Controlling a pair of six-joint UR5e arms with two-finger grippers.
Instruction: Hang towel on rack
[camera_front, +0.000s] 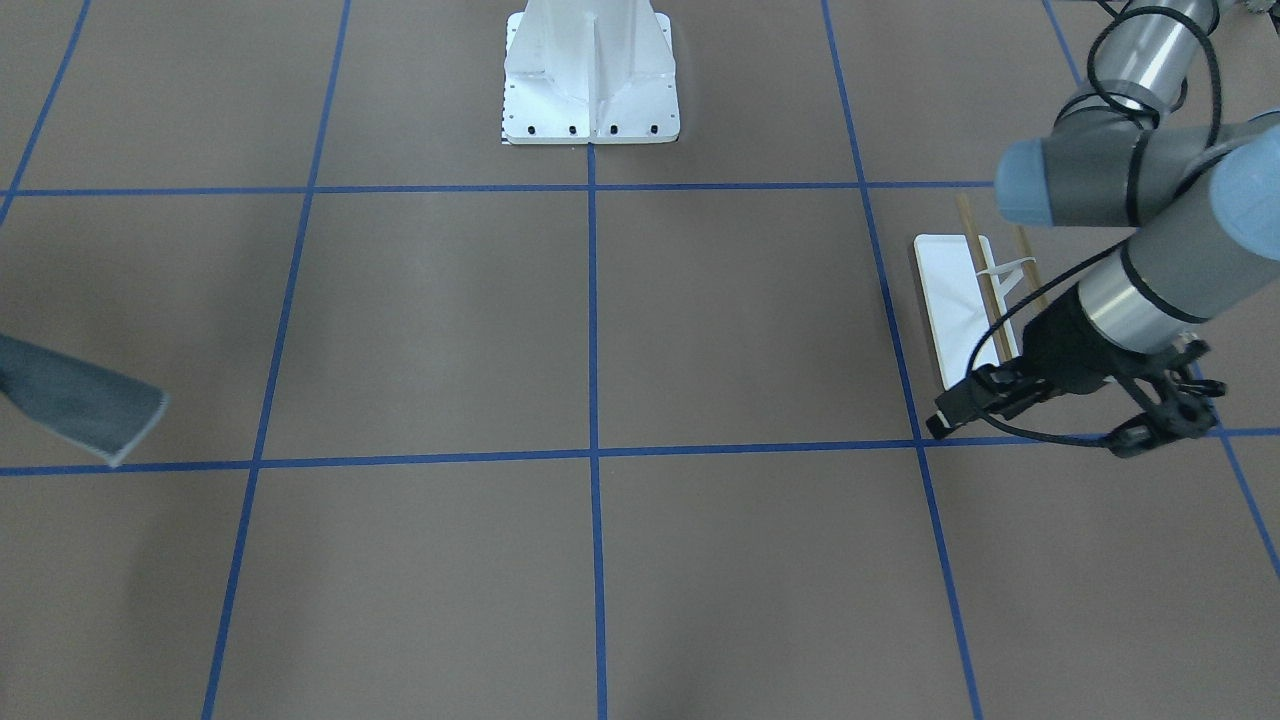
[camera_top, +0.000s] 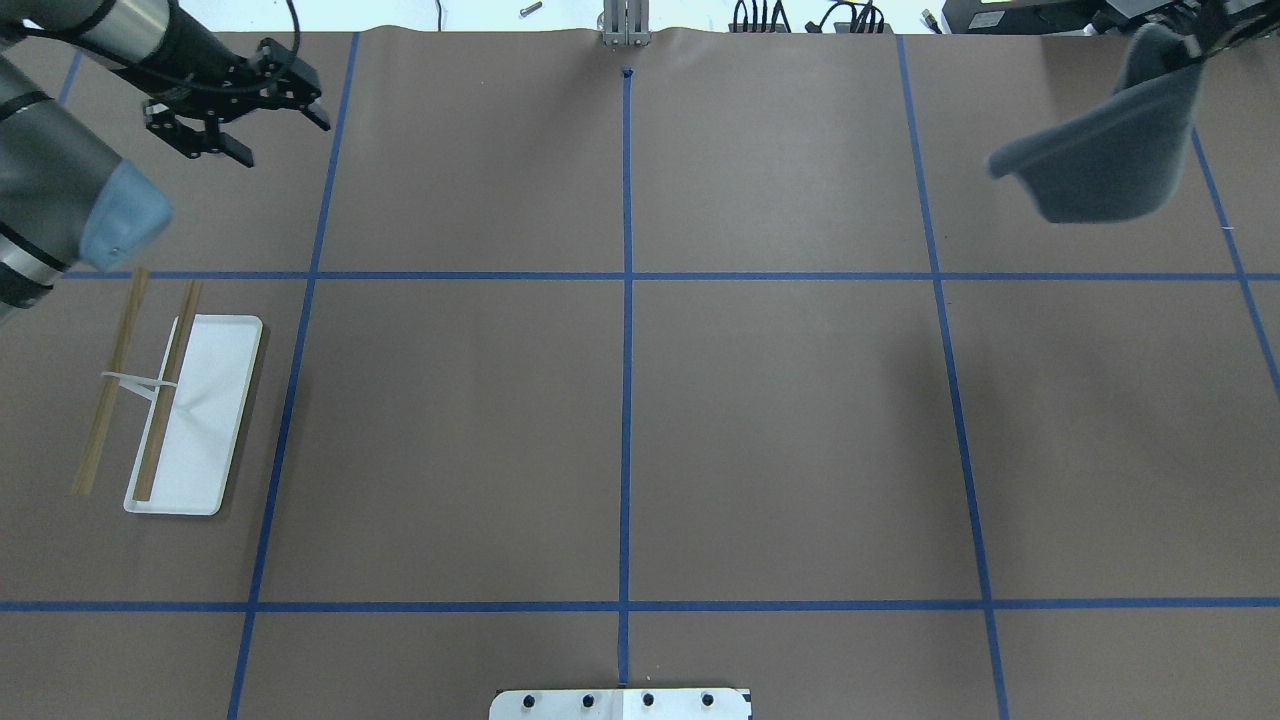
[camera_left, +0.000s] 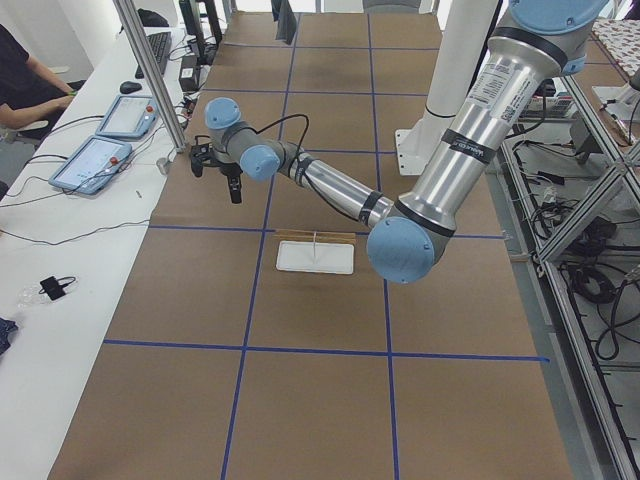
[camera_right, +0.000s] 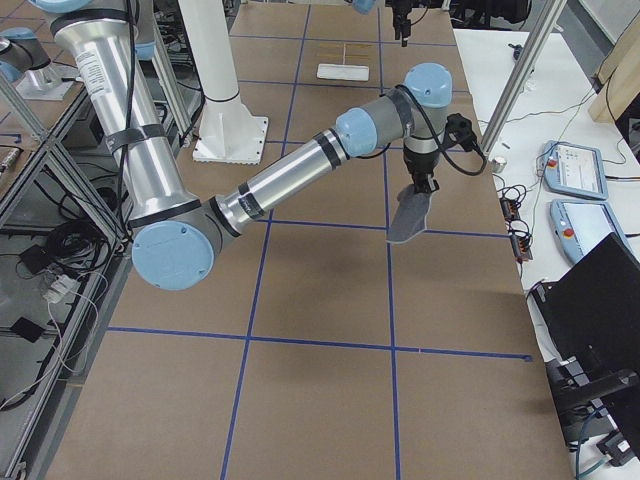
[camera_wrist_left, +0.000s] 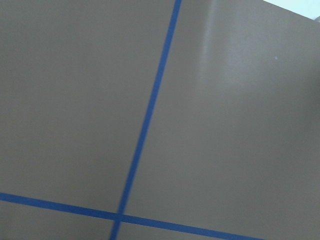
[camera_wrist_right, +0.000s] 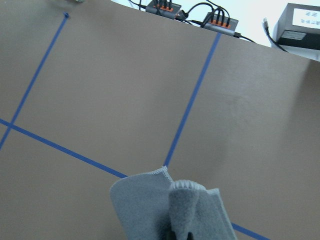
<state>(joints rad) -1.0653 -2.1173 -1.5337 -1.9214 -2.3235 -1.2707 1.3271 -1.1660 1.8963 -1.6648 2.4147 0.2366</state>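
The towel (camera_top: 1100, 160), a dark grey cloth with a pale stitched edge, hangs in the air from my right gripper (camera_top: 1190, 40) over the far right of the table. That gripper is shut on the towel's top. The towel also shows in the front view (camera_front: 80, 400), the right side view (camera_right: 410, 215) and the right wrist view (camera_wrist_right: 170, 210). The rack (camera_top: 200, 420), with a white tray base and two wooden rods (camera_top: 105, 390), stands at the left, empty. My left gripper (camera_top: 290, 145) is open and empty, in the air beyond the rack (camera_front: 955, 290).
The white bolted robot pedestal (camera_front: 590, 80) stands at the table's near middle edge. Blue tape lines (camera_top: 627, 350) divide the brown table top. A white side bench with tablets (camera_left: 95, 160) and a metal pole (camera_left: 150, 70) run along the far edge, with an operator there.
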